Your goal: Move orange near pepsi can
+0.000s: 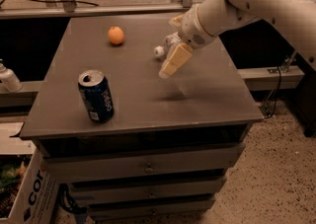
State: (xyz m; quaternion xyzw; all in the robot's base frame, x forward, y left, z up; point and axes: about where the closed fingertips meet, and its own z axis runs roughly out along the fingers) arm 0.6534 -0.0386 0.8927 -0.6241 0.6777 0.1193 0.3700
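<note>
The orange lies on the far left part of the grey tabletop. The dark blue pepsi can stands upright near the front left edge, well apart from the orange. My gripper hangs above the middle of the table, to the right of the orange and behind and to the right of the can. It holds nothing that I can see. The white arm reaches in from the upper right.
A clear water bottle lies behind the gripper, mostly hidden; its white cap shows. A white bottle stands off the table's left side. A cardboard box sits on the floor at lower left. Drawers are under the tabletop.
</note>
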